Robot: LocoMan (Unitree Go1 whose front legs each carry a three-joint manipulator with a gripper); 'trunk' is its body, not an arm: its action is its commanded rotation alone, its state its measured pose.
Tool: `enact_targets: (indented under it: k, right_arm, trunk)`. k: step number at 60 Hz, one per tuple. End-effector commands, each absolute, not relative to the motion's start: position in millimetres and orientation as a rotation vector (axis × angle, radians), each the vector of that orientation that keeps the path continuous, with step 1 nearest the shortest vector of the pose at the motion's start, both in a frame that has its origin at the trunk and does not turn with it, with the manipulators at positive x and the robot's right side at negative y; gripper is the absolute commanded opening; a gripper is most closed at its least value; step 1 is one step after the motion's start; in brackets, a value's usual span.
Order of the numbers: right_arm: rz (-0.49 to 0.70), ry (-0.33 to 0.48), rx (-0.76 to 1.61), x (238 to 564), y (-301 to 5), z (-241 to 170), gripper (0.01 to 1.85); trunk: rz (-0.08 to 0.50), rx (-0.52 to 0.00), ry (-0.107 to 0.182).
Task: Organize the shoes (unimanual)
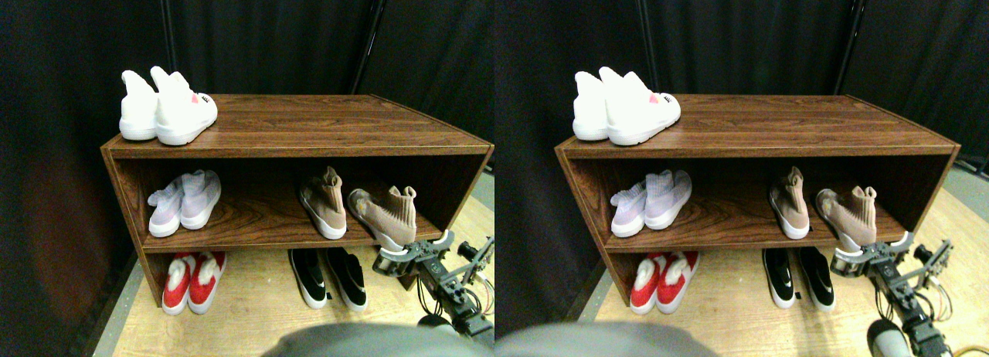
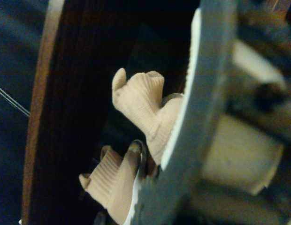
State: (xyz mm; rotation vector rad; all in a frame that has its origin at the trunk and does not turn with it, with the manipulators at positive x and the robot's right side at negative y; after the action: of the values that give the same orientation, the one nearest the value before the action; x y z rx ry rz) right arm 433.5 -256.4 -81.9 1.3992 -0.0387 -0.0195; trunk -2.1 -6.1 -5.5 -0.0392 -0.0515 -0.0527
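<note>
Mostly tidy already, only the tilted tan shoe [image 1: 384,212] on the middle shelf [image 1: 255,233] beside its upright mate [image 1: 324,204] left to straighten; right gripper [image 1: 402,258] just below its heel, grip impossible to tell.

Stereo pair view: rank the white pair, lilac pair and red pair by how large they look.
1. white pair, clearly largest.
2. lilac pair and red pair look alike; the red pair is partly hidden beneath the shelf, so unranked.

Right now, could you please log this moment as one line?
task: organize shoes | right hand: at tilted tan shoe, middle shelf | other tan shoe: upright
</note>
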Motion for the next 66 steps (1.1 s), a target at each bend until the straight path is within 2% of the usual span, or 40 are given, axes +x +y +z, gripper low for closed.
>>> enact_targets:
  k: [1,27,55,59,66]
  right_arm:
    - [-0.008,-0.029,1.412,440.9,-259.1,-83.3,1.72]
    - [-0.084,-0.025,1.431,464.7,-259.0,-101.8,1.58]
    - [-0.111,-0.03,1.457,470.3,-259.8,-107.1,1.55]
    - [-0.111,-0.035,1.437,469.0,-259.7,-106.3,1.61]
    - [-0.094,-0.031,1.453,466.1,-259.7,-103.6,1.6]
  trunk:
    - [-0.046,-0.065,-0.038]
    - [-0.031,-0.072,-0.035]
    - [-0.008,-0.085,-0.035]
    - [-0.008,-0.084,-0.035]
    - [-0.01,-0.082,-0.035]
